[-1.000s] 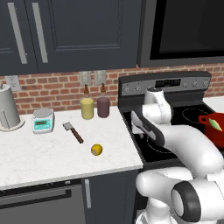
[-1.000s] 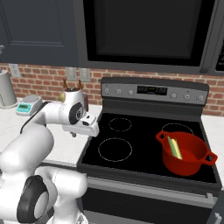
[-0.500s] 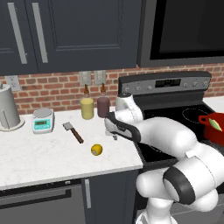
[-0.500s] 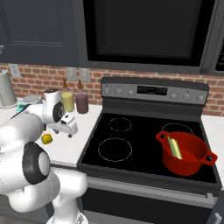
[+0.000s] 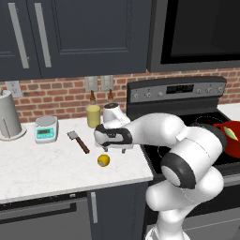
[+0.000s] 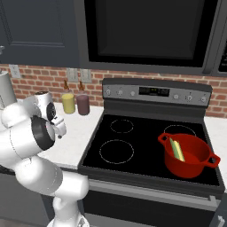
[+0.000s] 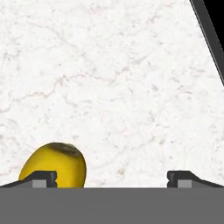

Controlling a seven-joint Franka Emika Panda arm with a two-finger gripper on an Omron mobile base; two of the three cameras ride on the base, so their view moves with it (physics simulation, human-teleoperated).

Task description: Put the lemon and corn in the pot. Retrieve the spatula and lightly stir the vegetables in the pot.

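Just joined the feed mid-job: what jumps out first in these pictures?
The white arm reaches left over the pale marble counter, its open gripper poised just above the lemon. On the stove's right side sits the bright red pot with the corn already inside. The spatula lies untouched behind the lemon.

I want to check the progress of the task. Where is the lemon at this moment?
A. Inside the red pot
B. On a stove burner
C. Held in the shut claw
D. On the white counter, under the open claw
D: the lemon lies on the white counter, just below the open claw; the red pot holds only the corn.
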